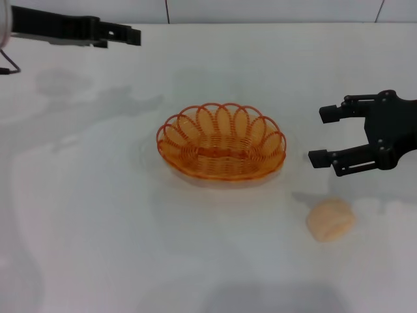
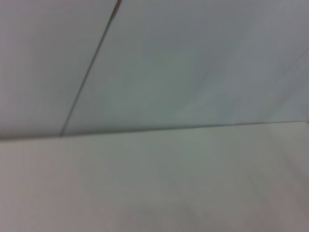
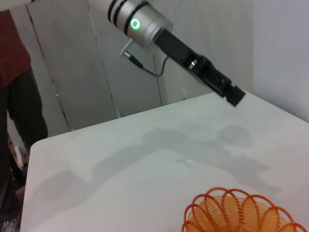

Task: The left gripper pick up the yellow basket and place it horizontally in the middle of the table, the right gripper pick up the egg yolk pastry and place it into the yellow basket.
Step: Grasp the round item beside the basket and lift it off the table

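The basket [image 1: 221, 150] sits upright on its base near the middle of the frame in the head view, long side running left to right, nothing inside it. I judge the first half of my job done: it lies horizontally at about the centre of the tabletop [image 1: 98, 215], and nothing is holding it.

The pastry [image 1: 331, 220] lies on the tabletop at the lower right of the head view, well apart from the basket and untouched. That half is still to do.

My right gripper [image 1: 322, 137] hovers at the right of the frame, between basket and pastry in height of the picture, just above the pastry's spot there and off to the basket's right. Its fingers [image 1: 329, 113] are spread wide and hold nothing. How high it hangs over the tabletop I cannot tell. Its wrist view catches only the basket's rim [image 3: 241, 215] at the bottom edge; the pastry is out of that view.

My left gripper [image 1: 130, 34] is drawn off to the upper left of the head view, far from the basket, with nothing in it. Its fingers are spread wide, but seen edge-on there and in the right wrist view [image 3: 231, 93]. The left wrist view shows only bare tabletop and wall.

What remains, as I judge it: lower onto the pastry, close on it, carry it over and set it in the basket.
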You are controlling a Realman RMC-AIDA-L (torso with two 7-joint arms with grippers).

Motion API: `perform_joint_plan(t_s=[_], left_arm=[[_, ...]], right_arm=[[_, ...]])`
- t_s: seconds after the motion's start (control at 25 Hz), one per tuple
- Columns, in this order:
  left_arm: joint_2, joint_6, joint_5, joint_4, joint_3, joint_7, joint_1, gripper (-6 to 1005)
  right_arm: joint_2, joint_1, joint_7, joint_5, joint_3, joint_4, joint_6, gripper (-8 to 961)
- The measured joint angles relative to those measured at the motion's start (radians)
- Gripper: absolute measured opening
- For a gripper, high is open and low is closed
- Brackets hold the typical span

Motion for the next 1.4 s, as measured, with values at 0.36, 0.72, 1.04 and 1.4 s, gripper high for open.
perform_joint_plan(t_s=[0.36, 0.72, 1.04, 1.4], left_arm=[[0.002, 0.120, 0.008, 0.156, 0.011, 0.263, 0.060, 875], [-0.013, 0.295, -0.024, 0.183, 0.018, 0.513, 0.083, 875], [-0.031, 0.333, -0.040, 0.178, 0.139, 0.601, 0.105, 875], [-0.044, 0.343, -0.055, 0.184, 0.137, 0.589, 0.110, 875]], right_arm=[[0.000, 0.002, 0.039, -0.004, -0.011, 0.008, 0.019, 856], [0.000, -0.006, 0.051, -0.012, -0.045, 0.008, 0.050, 857], [0.000, -0.008, 0.110, -0.093, -0.067, -0.011, 0.057, 856], [0.000, -0.006, 0.251, -0.300, -0.091, -0.089, 0.000, 855]])
